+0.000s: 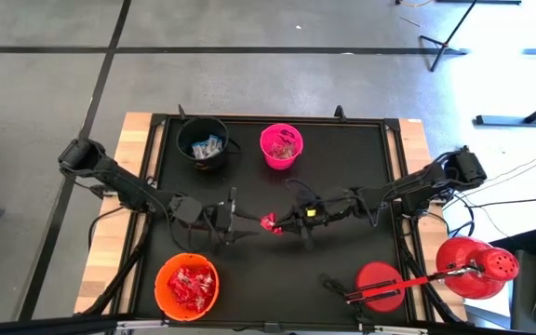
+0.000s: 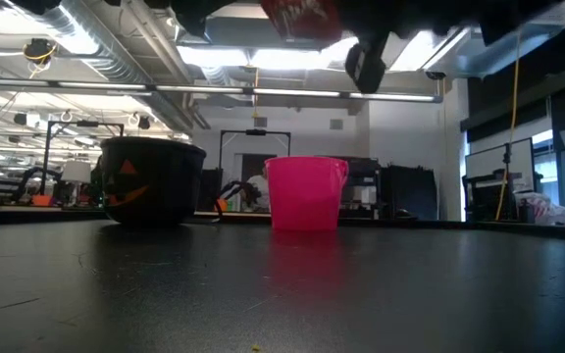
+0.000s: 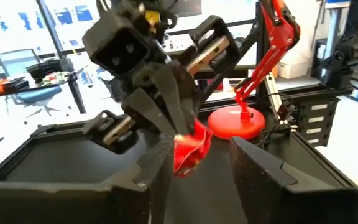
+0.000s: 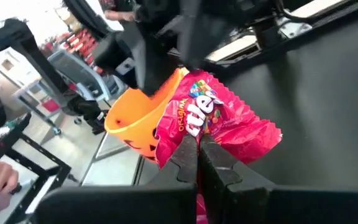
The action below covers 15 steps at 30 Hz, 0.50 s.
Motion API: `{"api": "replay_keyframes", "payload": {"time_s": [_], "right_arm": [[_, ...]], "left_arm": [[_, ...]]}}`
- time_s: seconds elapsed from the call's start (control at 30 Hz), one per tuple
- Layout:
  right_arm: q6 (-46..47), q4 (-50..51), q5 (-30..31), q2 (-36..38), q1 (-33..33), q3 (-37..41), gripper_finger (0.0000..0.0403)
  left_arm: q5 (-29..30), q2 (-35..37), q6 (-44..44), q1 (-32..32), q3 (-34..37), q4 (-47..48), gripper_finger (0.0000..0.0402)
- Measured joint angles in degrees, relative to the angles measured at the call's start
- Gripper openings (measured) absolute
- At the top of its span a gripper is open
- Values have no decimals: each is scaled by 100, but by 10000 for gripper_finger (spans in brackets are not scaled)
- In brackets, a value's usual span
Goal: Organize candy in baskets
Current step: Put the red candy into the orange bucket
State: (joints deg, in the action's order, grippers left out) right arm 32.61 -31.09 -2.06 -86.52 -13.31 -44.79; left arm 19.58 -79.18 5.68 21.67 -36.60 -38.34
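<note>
Meanwhile, red candy (image 1: pixel 187 287) inside orange basket (image 1: pixel 162 271), blue-and-white bars (image 1: pixel 205 147) in black basket (image 1: pixel 186 129).

Two buckets (image 1: pixel 203 142) (image 1: pixel 281 145) stand side by side at the far edge of the table (image 1: pixel 361 167); a third bucket (image 1: pixel 186 285) sits at the near left corner. Sweets lie in all three. Both grippers (image 1: pixel 246 221) (image 1: pixel 277 223) meet at table centre, a packet (image 1: pixel 269 222) between them. A lamp base (image 1: pixel 377 284) rests near right
</note>
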Motion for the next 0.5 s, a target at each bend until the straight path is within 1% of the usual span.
{"api": "replay_keyframes", "payload": {"time_s": [0.13,0.43,0.5], "right_arm": [[-137,488,55,1,0,-312,1],[-139,524,154,0,9,-414,0],[-138,492,159,-43,7,-414,0]], "left_arm": [[-62,0,10,61,0,0,157],[106,0,-60,91,0,-7,158],[219,0,-62,94,0,1,158]]}}
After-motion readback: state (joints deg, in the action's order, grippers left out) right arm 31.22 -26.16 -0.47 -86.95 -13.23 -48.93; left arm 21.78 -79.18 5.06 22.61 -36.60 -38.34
